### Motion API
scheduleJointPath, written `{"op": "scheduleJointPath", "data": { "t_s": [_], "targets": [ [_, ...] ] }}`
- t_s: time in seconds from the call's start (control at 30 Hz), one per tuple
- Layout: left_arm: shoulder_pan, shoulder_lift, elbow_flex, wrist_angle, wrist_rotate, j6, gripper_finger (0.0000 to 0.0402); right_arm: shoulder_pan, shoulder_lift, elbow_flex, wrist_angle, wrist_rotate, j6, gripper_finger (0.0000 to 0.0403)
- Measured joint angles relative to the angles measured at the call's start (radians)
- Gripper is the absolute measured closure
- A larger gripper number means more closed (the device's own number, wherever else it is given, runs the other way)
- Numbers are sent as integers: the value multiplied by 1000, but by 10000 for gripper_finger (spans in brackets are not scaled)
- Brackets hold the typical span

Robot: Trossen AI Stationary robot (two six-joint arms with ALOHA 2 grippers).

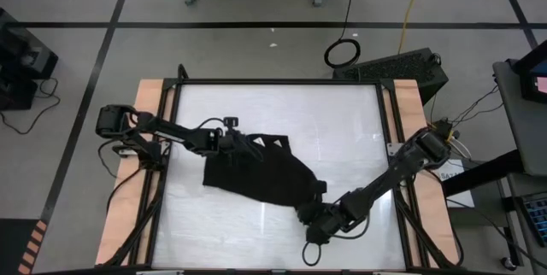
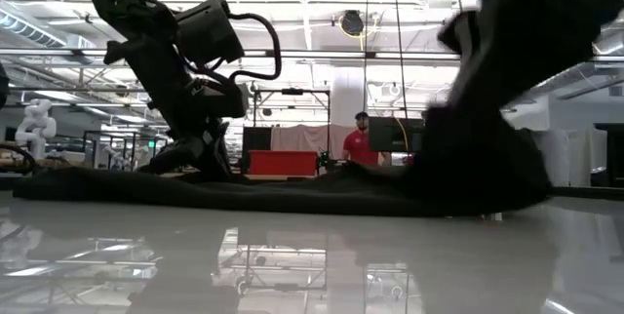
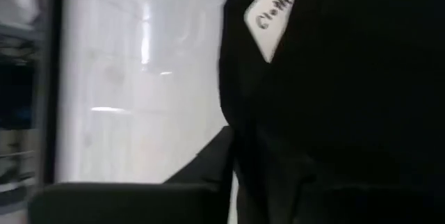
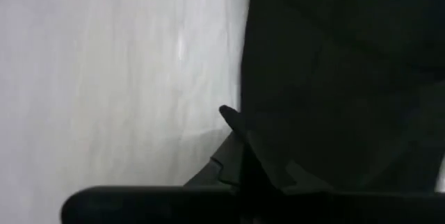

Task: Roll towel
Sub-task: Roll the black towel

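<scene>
The black towel (image 1: pixel 261 177) lies crumpled on the white table (image 1: pixel 342 121), its white tag (image 3: pixel 274 12) near my left gripper. My left gripper (image 1: pixel 246 147) is low at the towel's far left corner and opening. My right gripper (image 1: pixel 312 213) is low at the towel's near right corner and shut on it. In each wrist view one dark finger (image 3: pixel 212 161) (image 4: pixel 236 137) shows beside the cloth; the other is lost against the black towel. My left gripper is letting go of the towel at its far left corner (image 3: pixel 243 113), close to the tag, coming in low from the table's left. The cloth hides the second finger. The towel's body lies on the table. My right gripper holds the towel at its near right corner (image 4: pixel 261 123), coming in low from the table's right near side. The cloth hides the second finger. The towel bunches up by the gripper (image 2: pixel 487 173); the rest lies on the table.
Wooden side rails (image 1: pixel 145 138) (image 1: pixel 410 113) and a black frame border the table. Bare white table lies on all sides of the towel. A person in a red shirt (image 2: pixel 363 143) stands far off in the room behind.
</scene>
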Motion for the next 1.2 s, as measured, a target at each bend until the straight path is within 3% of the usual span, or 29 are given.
{"op": "scheduleJointPath", "data": {
  "t_s": [0.17, 0.3, 0.4, 0.5, 0.8, 1.2],
  "targets": [
    [-15, -61, 1, -23, -65, 27, 249, 36, -108, 0, -39, 122, -1, 402],
    [-16, -145, 1, -40, -57, 34, 200, 61, -184, 0, -52, 205, -21, 402],
    [-15, -196, 1, 8, 131, 54, 180, 65, -226, 0, -37, 237, -53, 402],
    [-17, -211, 1, 135, 330, 58, 174, 69, -250, 0, -35, 251, -83, 403],
    [-16, -127, 16, 455, 572, 130, 173, 69, -261, 0, 33, 273, -165, 403],
    [-41, 133, 221, 488, 729, 134, 173, 69, -261, 0, 55, 274, -167, 403]
  ]
}}
